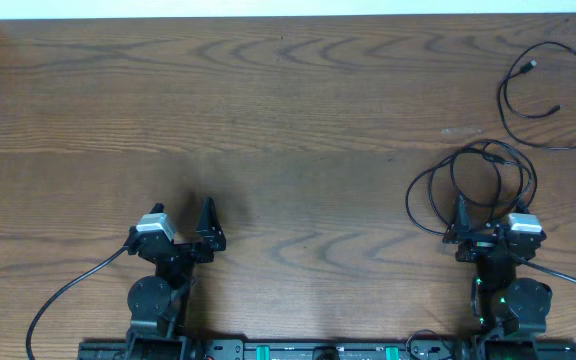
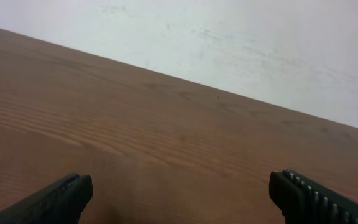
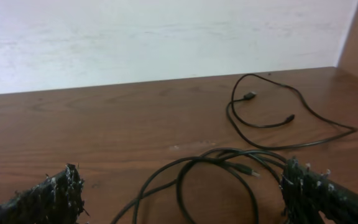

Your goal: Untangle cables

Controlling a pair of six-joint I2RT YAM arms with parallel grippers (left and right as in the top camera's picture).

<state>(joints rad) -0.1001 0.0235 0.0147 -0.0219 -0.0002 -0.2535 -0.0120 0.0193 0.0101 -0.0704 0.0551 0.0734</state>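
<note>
The cables sit at the right of the overhead view. One black cord (image 3: 260, 126) lies alone in an open curl at the upper right, apart from the rest. A looped black bundle (image 3: 219, 151) lies at the lower right of the table (image 1: 268, 100), just ahead of the right gripper (image 3: 182, 180), whose jaws stand wide apart and hold nothing. The left gripper (image 2: 179, 196) gapes just as wide over bare wood at the lower left, well away from any cord.

These cords look thin, light and limp, so they will likely drag and spring rather than keep a shape. A pinch on a single strand near a plug (image 3: 248, 170) seems the safest hold (the plug end gives the fingers something firmer than bare cord).

The near part of the loops runs off the bottom of the right wrist view. In the overhead view the arm covers where they end. I cannot tell how many cords make up the bundle, nor which strand crosses over which. No white cord can be made out for certain.
</note>
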